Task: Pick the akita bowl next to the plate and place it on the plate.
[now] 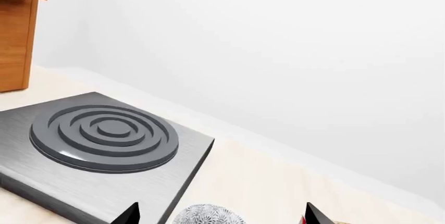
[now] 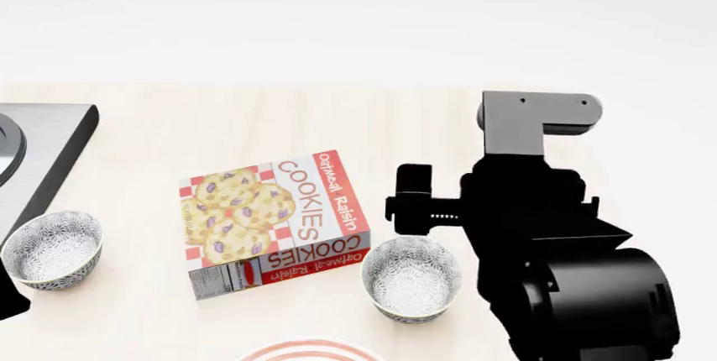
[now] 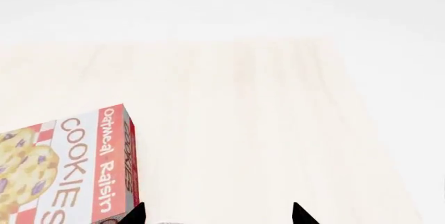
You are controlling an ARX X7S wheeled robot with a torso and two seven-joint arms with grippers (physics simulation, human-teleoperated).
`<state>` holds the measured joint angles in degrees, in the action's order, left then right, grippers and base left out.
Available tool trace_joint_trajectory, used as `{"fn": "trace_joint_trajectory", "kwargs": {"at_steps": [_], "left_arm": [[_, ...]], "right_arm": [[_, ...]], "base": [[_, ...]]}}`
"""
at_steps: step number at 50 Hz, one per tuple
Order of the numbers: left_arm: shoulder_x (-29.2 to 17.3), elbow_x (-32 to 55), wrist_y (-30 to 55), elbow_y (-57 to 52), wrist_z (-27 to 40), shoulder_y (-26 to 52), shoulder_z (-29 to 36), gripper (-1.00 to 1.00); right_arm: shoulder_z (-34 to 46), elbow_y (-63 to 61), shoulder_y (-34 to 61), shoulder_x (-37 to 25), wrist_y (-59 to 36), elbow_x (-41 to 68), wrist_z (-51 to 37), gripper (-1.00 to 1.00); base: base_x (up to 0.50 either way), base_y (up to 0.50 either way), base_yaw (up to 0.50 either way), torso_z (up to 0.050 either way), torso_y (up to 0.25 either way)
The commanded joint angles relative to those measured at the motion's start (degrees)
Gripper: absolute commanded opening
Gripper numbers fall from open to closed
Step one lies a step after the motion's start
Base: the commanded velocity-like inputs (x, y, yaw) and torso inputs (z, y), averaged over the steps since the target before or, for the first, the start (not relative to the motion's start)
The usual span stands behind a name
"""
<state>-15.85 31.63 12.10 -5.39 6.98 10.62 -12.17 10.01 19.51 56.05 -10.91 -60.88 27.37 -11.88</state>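
- Akita bowl point(image 2: 411, 278): small, round, grey-black-and-white patterned outside, white inside. It stands upright on the pale wooden bench point(image 2: 448, 126), just beside the lower right corner of the cookie box and close to the plate.
- Plate point(image 2: 311, 351): white with red rings; only its far rim shows at the head view's lower edge, near the bowl.
- Right end effector point(image 3: 217, 214): two black fingertips spread apart, showing at the edge of its wrist view. The black right arm point(image 2: 549, 243) hangs just right of the bowl.
- Red-and-white "Oatmeal Raisin Cookies" box point(image 2: 274, 220): lies flat between the two bowls.
- Second identical patterned bowl point(image 2: 53, 249): stands well to the left, near the grey hob point(image 1: 104, 140).
- Left end effector point(image 1: 219, 214): fingertips spread, with this second bowl between them in the wrist view; whether they touch it cannot be told.
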Motion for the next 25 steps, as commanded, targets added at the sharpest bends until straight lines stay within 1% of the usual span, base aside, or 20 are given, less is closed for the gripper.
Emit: {"fn": "trace_joint_trajectory", "kwargs": {"at_steps": [1,5,12,22,25], "left_arm": [[-0.17,0.35,0.03,-0.16,0.31,-0.12,0.10,1.00],[-0.17,0.41,-0.07,-0.09,0.36,-0.13,0.17,1.00],[-0.23,0.45,-0.37,0.49,0.25,0.12,0.29,1.00],[-0.36,0.68,-0.50,0.56,0.31,0.06,0.39,1.00],[-0.44,0.81,-0.33,0.38,0.46,0.06,0.44,1.00]], "right_arm": [[3.22,17.58,6.48,1.59,3.94,-2.30,3.99,1.00],[3.40,25.49,9.66,2.48,6.47,-2.84,5.70,1.00],[4.77,34.56,13.05,3.64,9.19,-3.97,8.04,1.00],[5.95,54.43,19.23,5.95,19.39,-6.35,12.23,1.00],[5.08,55.31,19.18,6.04,19.77,-6.52,12.87,1.00]], "base": [[0.00,0.00,0.00,0.000,0.000],[0.00,0.00,0.00,0.000,0.000],[0.00,0.00,0.00,0.000,0.000],[0.00,0.00,0.00,0.000,0.000],[0.00,0.00,0.00,0.000,0.000]]}}
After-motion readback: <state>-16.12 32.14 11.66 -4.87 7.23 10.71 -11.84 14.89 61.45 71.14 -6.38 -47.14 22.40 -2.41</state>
